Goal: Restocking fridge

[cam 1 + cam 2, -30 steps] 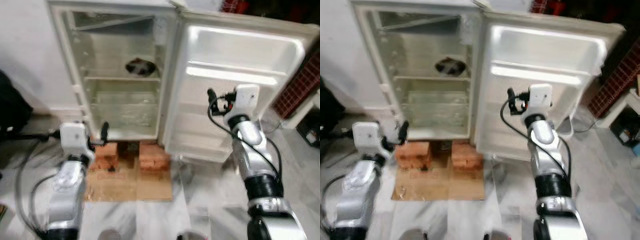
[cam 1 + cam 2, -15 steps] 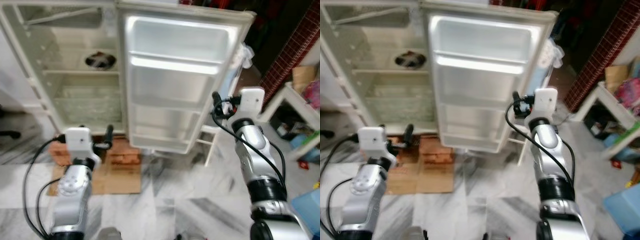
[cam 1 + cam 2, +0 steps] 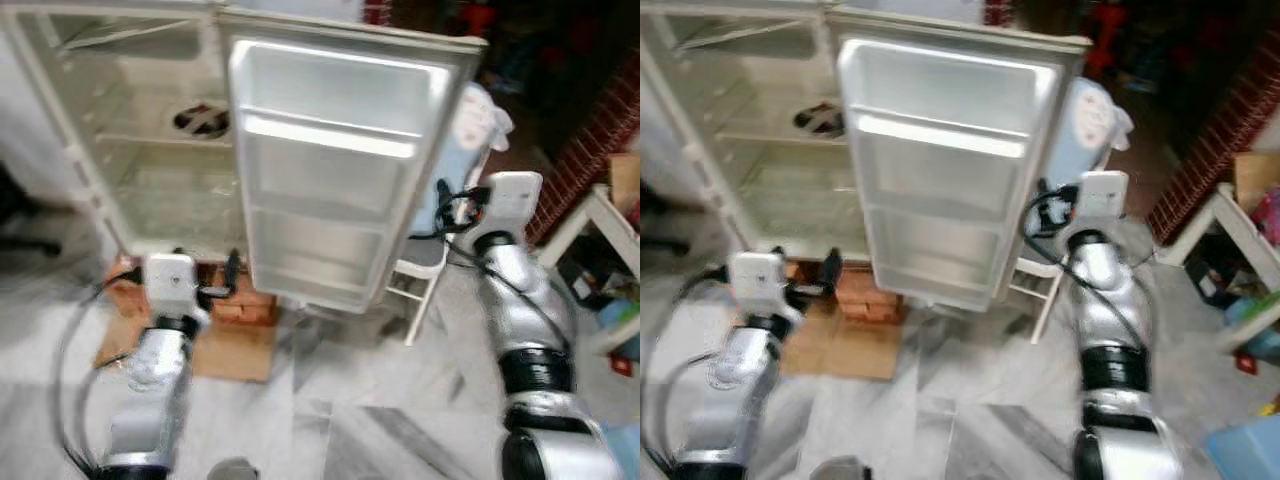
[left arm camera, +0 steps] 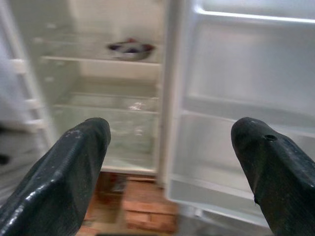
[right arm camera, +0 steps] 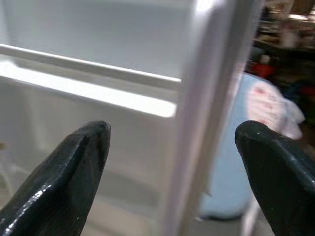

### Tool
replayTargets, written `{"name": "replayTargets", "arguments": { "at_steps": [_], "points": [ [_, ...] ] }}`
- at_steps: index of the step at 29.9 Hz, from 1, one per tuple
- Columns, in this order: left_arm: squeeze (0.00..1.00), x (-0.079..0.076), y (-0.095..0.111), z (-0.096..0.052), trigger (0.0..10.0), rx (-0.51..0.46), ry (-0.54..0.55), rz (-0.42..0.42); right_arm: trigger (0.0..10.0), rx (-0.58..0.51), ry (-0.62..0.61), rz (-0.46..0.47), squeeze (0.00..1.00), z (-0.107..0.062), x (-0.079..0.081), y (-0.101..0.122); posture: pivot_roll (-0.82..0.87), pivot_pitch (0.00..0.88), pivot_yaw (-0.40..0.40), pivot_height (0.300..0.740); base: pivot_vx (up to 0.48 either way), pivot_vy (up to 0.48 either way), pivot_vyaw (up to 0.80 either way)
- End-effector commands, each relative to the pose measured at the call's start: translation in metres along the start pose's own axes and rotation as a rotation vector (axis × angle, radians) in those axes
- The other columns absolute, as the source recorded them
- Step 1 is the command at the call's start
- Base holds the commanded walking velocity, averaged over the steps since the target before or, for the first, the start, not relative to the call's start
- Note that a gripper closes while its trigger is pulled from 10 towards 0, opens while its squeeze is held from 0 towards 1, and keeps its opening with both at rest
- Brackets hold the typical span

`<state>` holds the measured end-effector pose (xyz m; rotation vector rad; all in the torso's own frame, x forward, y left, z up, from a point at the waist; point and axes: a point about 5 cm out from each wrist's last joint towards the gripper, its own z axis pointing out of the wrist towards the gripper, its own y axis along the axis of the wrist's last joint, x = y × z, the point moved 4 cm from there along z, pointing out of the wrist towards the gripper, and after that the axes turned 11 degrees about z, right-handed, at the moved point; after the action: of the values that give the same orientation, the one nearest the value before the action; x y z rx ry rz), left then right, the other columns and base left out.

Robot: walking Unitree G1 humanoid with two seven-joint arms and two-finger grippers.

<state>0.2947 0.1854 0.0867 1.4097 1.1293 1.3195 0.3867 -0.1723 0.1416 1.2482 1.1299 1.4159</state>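
Fridge [image 3: 150,120] upright, door [image 3: 335,170] open.

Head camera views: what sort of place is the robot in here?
Probably a lived-in home, perhaps a storage or utility corner. A small white fridge stands open on bricks over a marble-look tiled floor, with household clutter off to the robot's right.

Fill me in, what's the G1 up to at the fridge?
The small fridge stands wide open on bricks, nearly bare: one dark bowl sits on an upper shelf. The right pincer is open at the outer edge of the fridge door. The left pincer is open and empty, low by the bricks. Nothing is being loaded.
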Motion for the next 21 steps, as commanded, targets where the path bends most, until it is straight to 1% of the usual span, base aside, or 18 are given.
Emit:
{"name": "replayTargets", "arguments": {
  "at_steps": [1,6,8,18,19,20,21],
  "points": [
    [0.00,-0.0118,0.0054,0.0017,10.0,-0.017,-0.031,-0.007,10.0,-0.028,-0.029,-0.016,0.00,0.0004,-0.0132,0.0101,0.06,0.044,-0.058,0.740,0.416,0.000,0.80],
    [0.00,-0.0123,0.0060,0.0019,10.0,-0.016,-0.034,-0.002,10.0,-0.036,-0.033,-0.008,0.00,0.0007,-0.0140,0.0114,0.06,0.046,-0.057,0.740,0.414,-0.096,0.74],
    [0.00,-0.0125,0.0059,0.0019,10.0,-0.017,-0.035,-0.003,10.0,-0.042,-0.038,0.011,0.00,0.0004,-0.0155,0.0125,0.06,0.046,-0.057,0.740,0.414,-0.120,0.00],
    [0.00,-0.0130,0.0036,0.0018,10.0,-0.004,-0.034,0.003,10.0,-0.050,-0.054,0.015,0.00,0.0042,-0.0176,0.0151,0.06,0.046,-0.059,0.740,0.374,-0.297,0.00],
    [0.00,-0.0132,0.0027,0.0016,10.0,0.001,-0.032,0.004,10.0,-0.052,-0.053,0.015,0.00,0.0045,-0.0175,0.0157,0.06,0.046,-0.059,0.740,0.326,-0.349,0.00],
    [0.00,-0.0134,0.0008,0.0012,10.0,0.011,-0.028,-0.015,10.0,-0.054,-0.053,0.016,0.00,0.0049,-0.0173,0.0158,0.06,0.046,-0.061,0.740,0.000,0.000,0.00],
    [0.00,-0.0134,0.0010,0.0008,10.0,0.008,-0.029,-0.017,10.0,-0.053,-0.052,0.017,0.00,0.0047,-0.0176,0.0157,0.06,0.046,-0.061,0.740,0.000,0.000,0.00]
  ]
}}
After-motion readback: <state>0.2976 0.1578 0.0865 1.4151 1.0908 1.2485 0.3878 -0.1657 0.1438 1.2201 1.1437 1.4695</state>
